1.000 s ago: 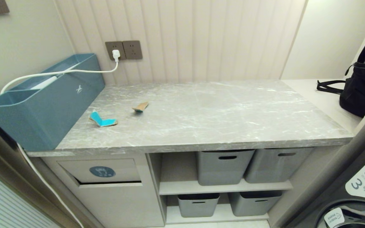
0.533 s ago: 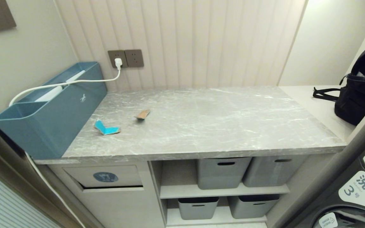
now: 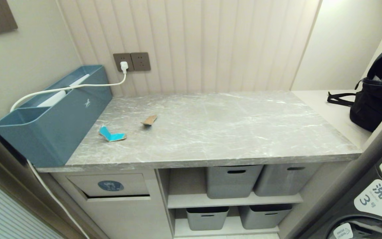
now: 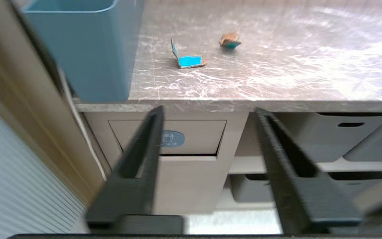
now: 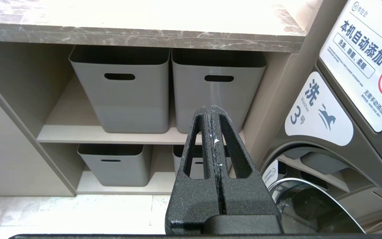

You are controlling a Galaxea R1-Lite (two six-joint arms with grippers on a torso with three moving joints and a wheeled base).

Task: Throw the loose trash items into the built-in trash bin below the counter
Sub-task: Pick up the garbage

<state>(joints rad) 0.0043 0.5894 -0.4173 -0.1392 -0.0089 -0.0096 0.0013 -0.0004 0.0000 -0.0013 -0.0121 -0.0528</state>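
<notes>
A: Starting at the left of the head view, what's there?

B: A long teal-blue box (image 3: 50, 114) on the bench (image 3: 230, 132), a white cable (image 3: 78, 87) running over it to a wall socket (image 3: 123, 61). Just right of the box lie the two cardboard scraps: the nearer scrap (image 3: 112, 134) is bent, bright teal face up with brown torn edges; the farther scrap (image 3: 149, 119) shows mostly brown.

A: And the bin?

B: Lower left, under the bench: the trash bin flap (image 3: 109, 185), beige with a blue oval sticker, a dark gap below it. Right of it, grey tubs (image 3: 232, 179) on shelves.

A: The pincers?

B: The left pincer (image 4: 207, 114) hangs in front of the flap, its fingers (image 4: 144, 149) spread wide, holding nothing. The right pincer (image 5: 212, 111) faces the tubs, closed tight and empty, beside a washing machine (image 5: 340, 109).
</notes>
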